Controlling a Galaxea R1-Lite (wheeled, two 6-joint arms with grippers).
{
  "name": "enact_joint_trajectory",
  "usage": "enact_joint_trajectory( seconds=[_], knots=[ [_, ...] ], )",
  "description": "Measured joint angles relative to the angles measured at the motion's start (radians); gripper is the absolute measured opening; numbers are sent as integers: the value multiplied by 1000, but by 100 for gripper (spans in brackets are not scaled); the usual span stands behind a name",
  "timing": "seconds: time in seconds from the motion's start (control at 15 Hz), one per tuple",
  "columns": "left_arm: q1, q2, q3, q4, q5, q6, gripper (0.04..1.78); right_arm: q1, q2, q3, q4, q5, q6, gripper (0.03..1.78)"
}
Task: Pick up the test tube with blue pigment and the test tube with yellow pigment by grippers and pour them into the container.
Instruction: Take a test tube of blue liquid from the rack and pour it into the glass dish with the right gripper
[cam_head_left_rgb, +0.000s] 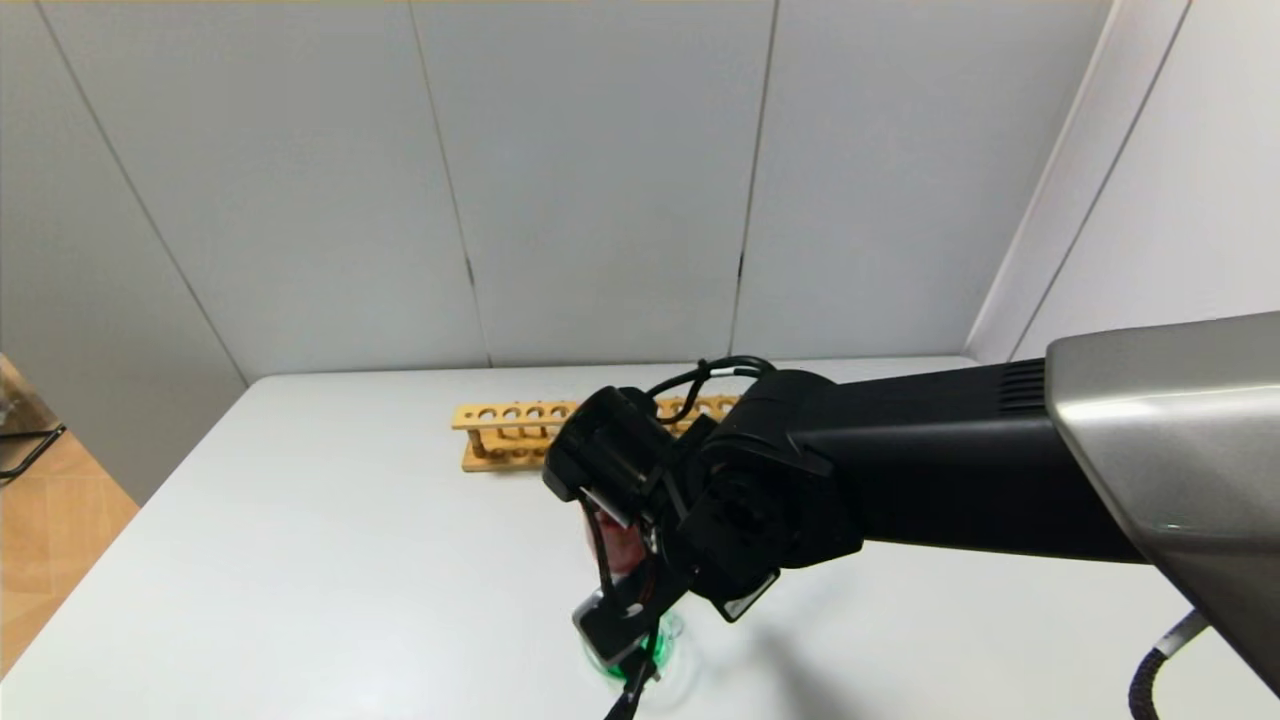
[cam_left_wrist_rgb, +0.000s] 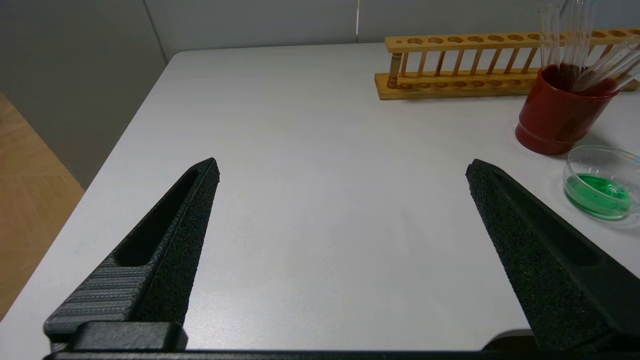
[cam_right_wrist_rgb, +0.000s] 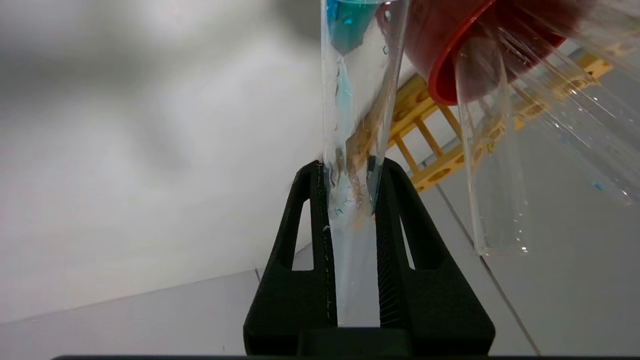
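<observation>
My right hand (cam_right_wrist_rgb: 348, 200) pinched the thin clear blue-pigment glass tube (cam_right_wrist_rgb: 357, 100) at frame centre, while my left hand (cam_left_wrist_rgb: 342, 170) hovered spread above the white table (cam_left_wrist_rgb: 310, 150).

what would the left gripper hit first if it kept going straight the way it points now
Probably nothing soon: the open left gripper faces bare table. The wooden rack lies farther off, to one side.

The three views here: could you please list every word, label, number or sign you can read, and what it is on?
None can be read in any view.
The rack, red beaker, container and blue tube show no print or scale marks.
The right gripper, shut on the blue tube, and the open left gripper show no lettering.
A pale tag under the right wrist shows no legible text.
</observation>
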Motion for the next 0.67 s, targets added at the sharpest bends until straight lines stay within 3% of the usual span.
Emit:
enact_joint_trajectory(
  seconds=[0.13,0.67],
  knots=[
    [0,0,0,0,0,0,175,8,7,-26,39,-43,-1,32],
    [0,0,0,0,0,0,175,36,59,-131,87,-52,-2,32]
  ],
)
